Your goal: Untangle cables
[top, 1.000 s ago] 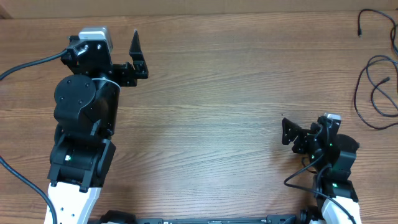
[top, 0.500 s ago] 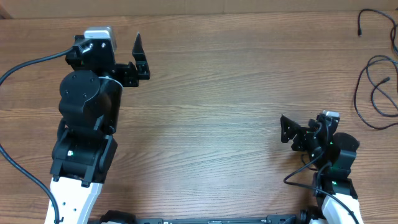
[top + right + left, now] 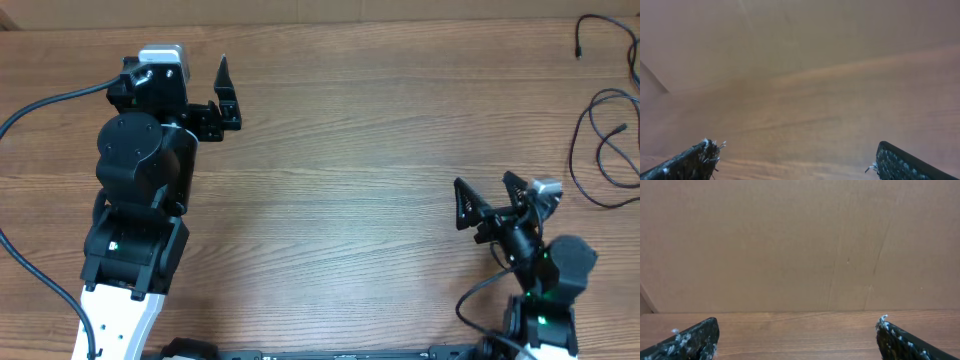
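The cables (image 3: 600, 150) are thin black strands lying in loose loops at the table's far right edge, and one strand with a small plug end (image 3: 581, 30) lies at the back right corner. My left gripper (image 3: 226, 95) is open and empty at the back left, far from the cables. In the left wrist view (image 3: 796, 330) only bare wood lies between its fingers. My right gripper (image 3: 483, 186) is open and empty at the front right, left of the cable loops. The right wrist view (image 3: 794, 150) shows only blurred wood and cardboard; no cable shows in either wrist view.
The wooden table (image 3: 350, 150) spans the overhead view. A brown cardboard wall (image 3: 800, 240) stands along the back edge. The left arm's thick black cable (image 3: 40, 105) runs off the left side.
My right gripper has turned and risen, its fingers now spread wider in the overhead view. The left arm has moved a little to the right. The cables have not moved.
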`<state>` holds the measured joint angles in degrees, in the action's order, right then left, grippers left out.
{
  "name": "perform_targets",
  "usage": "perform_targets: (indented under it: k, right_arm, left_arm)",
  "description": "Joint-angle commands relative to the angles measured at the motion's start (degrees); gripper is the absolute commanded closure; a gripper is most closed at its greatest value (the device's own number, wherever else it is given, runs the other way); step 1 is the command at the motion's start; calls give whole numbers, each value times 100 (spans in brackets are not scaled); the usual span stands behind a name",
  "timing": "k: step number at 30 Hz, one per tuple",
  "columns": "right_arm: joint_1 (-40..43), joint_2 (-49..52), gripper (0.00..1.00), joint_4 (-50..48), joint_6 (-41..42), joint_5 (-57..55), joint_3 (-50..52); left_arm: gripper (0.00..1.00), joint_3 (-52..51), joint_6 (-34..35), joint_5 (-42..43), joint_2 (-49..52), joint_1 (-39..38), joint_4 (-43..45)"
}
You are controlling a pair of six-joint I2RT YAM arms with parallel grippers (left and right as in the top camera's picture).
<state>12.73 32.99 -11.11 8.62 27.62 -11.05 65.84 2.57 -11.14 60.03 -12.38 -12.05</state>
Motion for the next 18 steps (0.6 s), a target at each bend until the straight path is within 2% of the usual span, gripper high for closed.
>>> perform_targets:
  k: [1,10,18]
  right_arm:
    - [22,-522,0,205,31,-149,-168]
    - [22,-1606,0,1143,26,-492,-306]
    - [22,-1705,0,2203,-20,-1010,-966]
  left_arm:
    - [0,-59,-133,20,17,-11,9]
    - [0,-59,-136,0,17,-11,2]
    - [0,-59,-133,0,17,-11,-46]
